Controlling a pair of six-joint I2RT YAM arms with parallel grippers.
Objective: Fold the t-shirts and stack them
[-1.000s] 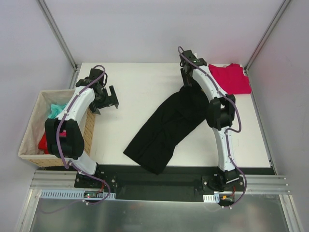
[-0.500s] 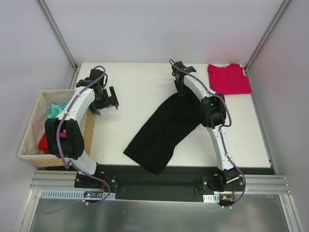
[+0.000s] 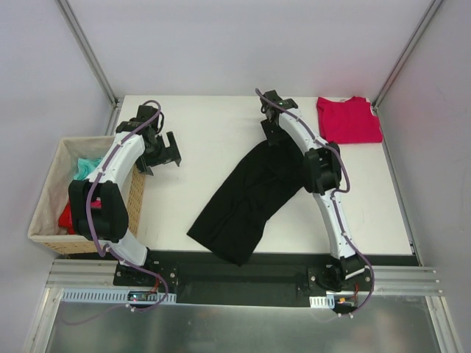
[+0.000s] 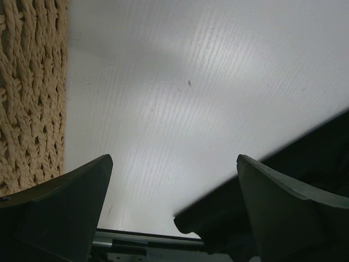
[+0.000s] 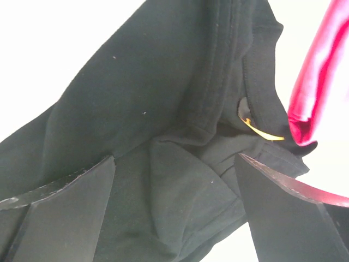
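White table, black t-shirt, pale walls.

Tan woven basket is sitting just beside the white table's left edge. Metal rail is running along its near edge.

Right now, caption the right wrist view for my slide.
Open right pincer hovers over the crumpled black cloth t-shirt, the crimson-red cloth t-shirt showing at the frame's right edge.

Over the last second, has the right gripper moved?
Yes: the right gripper shifted left, away from the red t-shirt, above the black t-shirt's far end.
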